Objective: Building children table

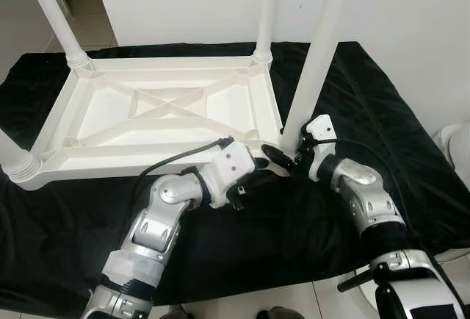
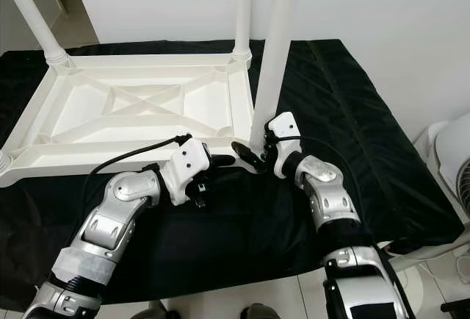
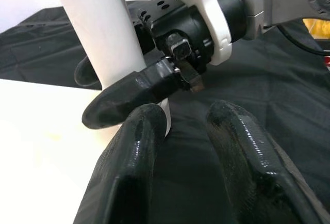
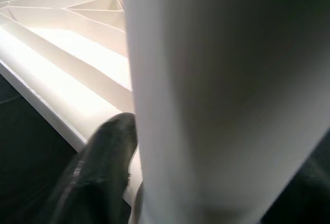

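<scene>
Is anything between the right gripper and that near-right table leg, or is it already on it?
Nothing visible stands between them. The right gripper is closed around the base of the white leg at the tabletop's corner. The left gripper hovers beside it.

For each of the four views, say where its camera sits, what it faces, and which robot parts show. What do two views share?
Left and right eye: head, looking down at upturned table; both arms show.
Left wrist: along left hand toward right hand holding leg.
Right wrist: against that leg; one finger shows.
Shared: the near right leg.
</scene>
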